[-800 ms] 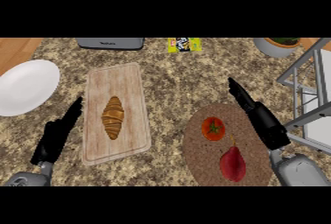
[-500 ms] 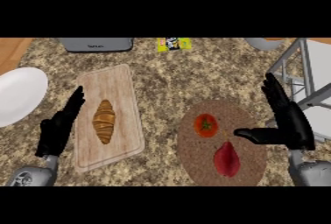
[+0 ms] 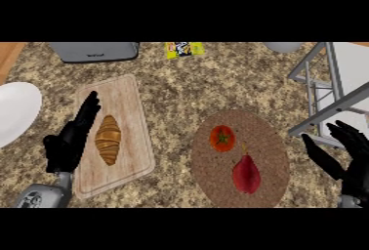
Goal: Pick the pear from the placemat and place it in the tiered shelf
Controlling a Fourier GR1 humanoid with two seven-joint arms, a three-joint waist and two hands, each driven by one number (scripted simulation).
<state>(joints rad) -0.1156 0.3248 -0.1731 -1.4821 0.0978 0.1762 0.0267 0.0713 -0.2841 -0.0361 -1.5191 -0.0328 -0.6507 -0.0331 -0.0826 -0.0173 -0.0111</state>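
Note:
A dark red pear (image 3: 246, 174) lies on the round brown woven placemat (image 3: 270, 141), just below a red tomato (image 3: 222, 138). The grey metal tiered shelf (image 3: 330, 93) stands at the right edge. My right hand (image 3: 351, 158) is open at the lower right, thumb pointing toward the placemat, to the right of the pear and apart from it. My left hand (image 3: 72, 139) is open at the left, fingers straight over the left edge of the wooden cutting board (image 3: 133, 105). Neither hand holds anything.
A croissant (image 3: 109, 138) lies on the cutting board. A white plate (image 3: 14, 117) sits at the far left. A grey appliance (image 3: 93, 50), a yellow packet (image 3: 184, 49) and a pale bowl (image 3: 282, 46) line the counter's far edge.
My right hand has drawn off the placemat's right edge and now sits farther right and lower. The view has shifted, so everything on the counter appears displaced.

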